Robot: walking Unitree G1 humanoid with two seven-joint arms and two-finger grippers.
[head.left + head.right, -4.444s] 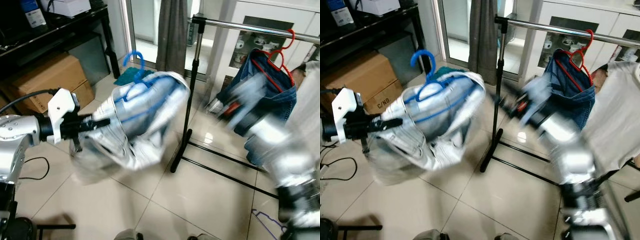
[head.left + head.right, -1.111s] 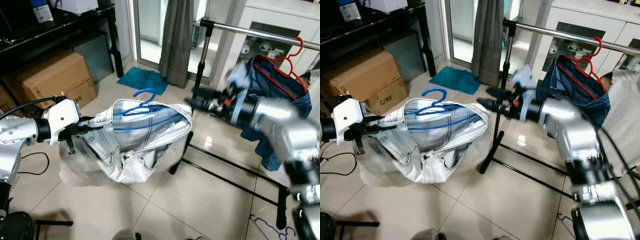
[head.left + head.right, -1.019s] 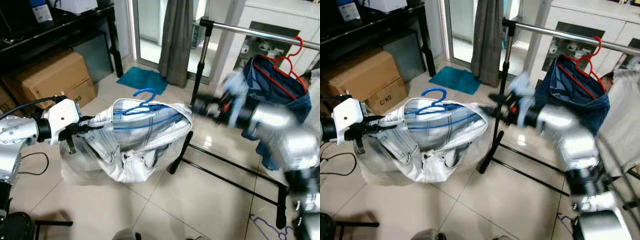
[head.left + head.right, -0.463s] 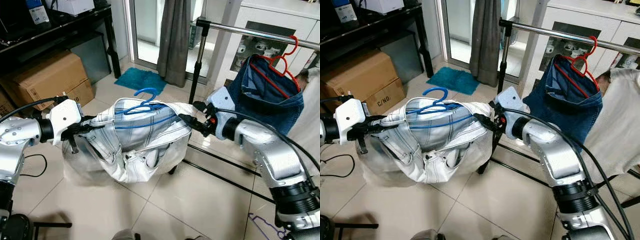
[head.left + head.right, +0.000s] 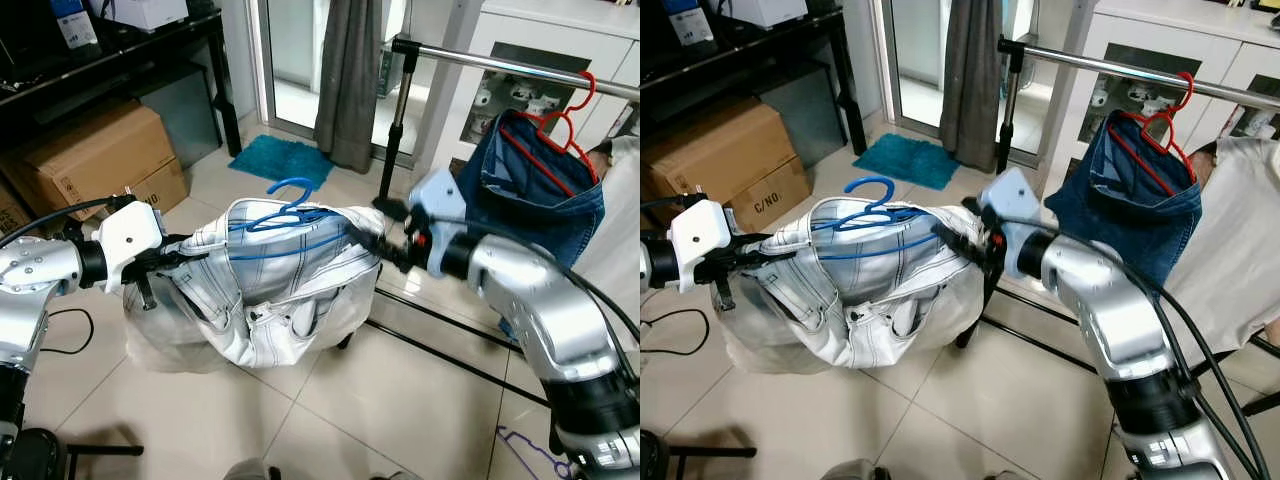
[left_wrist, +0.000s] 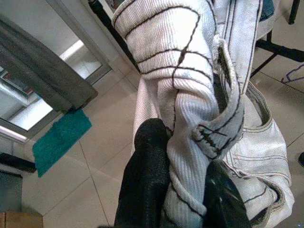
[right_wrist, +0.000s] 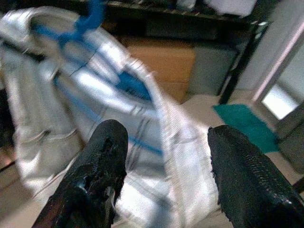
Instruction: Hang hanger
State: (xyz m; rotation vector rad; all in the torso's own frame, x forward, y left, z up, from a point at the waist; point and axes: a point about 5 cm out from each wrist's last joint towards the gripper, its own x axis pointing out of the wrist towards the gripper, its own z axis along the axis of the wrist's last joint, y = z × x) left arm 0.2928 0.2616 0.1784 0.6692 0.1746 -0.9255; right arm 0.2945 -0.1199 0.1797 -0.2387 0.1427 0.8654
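White jeans (image 5: 285, 285) hang bunched on a blue hanger (image 5: 291, 196), whose hook sticks up above the waistband. My left gripper (image 5: 172, 258) holds the jeans' left side; in the left wrist view its fingers (image 6: 147, 190) are shut on a twisted fold of the white denim. My right gripper (image 5: 378, 246) is at the jeans' right edge. In the right wrist view it stands open (image 7: 166, 135), with the edge of the cloth between the two fingers. The chrome clothes rail (image 5: 510, 68) runs behind and above my right arm.
On the rail hang blue jeans on a red hanger (image 5: 545, 165), with a white garment (image 5: 1230, 250) to their right. The rack's black post and floor bars (image 5: 450, 350) stand just behind the jeans. Cardboard boxes (image 5: 90, 160), a teal mat (image 5: 282, 160) and a grey curtain (image 5: 350, 80) lie beyond.
My right arm has swung in from beside the rail to the jeans' right edge, and since half a second ago crept a little further onto it. The left gripper has kept its hold.
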